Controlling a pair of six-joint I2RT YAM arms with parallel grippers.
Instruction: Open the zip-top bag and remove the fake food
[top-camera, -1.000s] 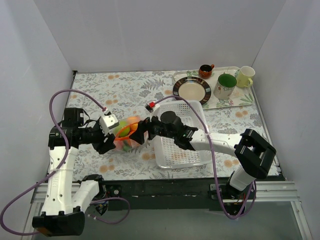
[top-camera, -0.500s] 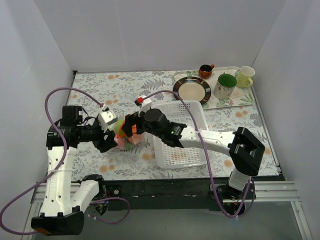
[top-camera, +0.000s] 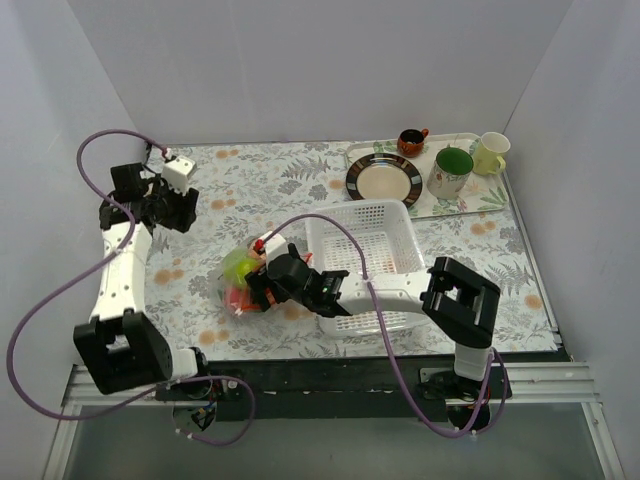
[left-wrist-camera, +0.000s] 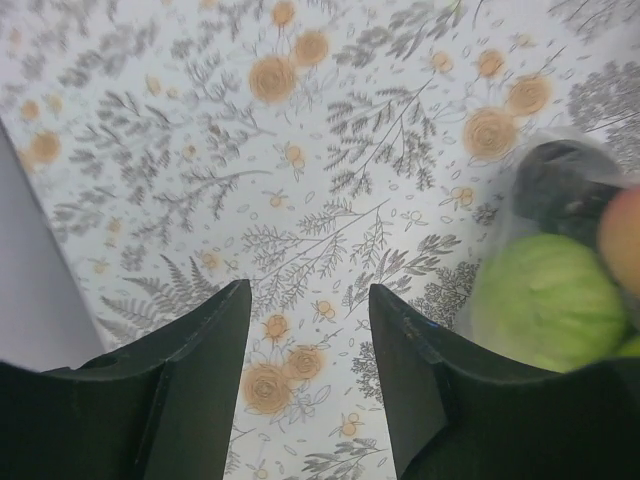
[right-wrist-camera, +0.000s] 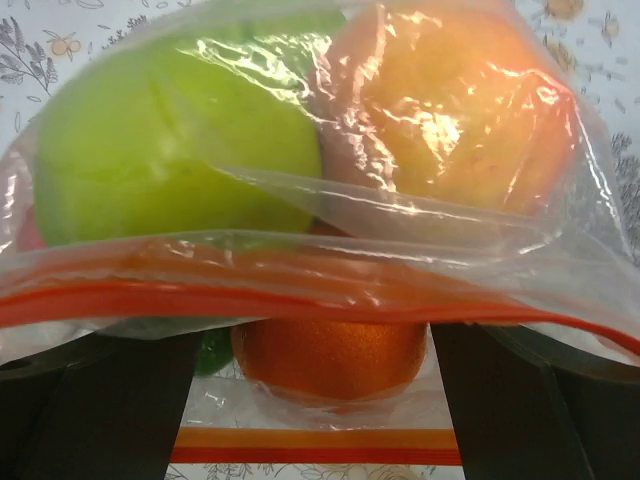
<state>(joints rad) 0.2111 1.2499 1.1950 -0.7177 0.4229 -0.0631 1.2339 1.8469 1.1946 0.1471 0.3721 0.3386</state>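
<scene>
Item: zip-top bag (right-wrist-camera: 330, 250), close ahead of right gripper (right-wrist-camera: 315, 335), fingers spread wide, clamping nothing; zip strip (right-wrist-camera: 200, 300) seemingly parted. Contents: fake food (right-wrist-camera: 180, 150), all inside. Also: left gripper (left-wrist-camera: 308, 290), parted, empty, bag off to its right. Outstanding: removal.

A clear, crinkly zip-top bag (top-camera: 238, 284) lies bulging on the floral table (top-camera: 260, 180). An orange-red zip strip (right-wrist-camera: 200, 300) crosses it. Packed inside is fake food: a lime-green apple (right-wrist-camera: 170, 150), a pink-orange peach (right-wrist-camera: 460, 110) and a glossy orange ball (right-wrist-camera: 330, 358) underneath.
</scene>
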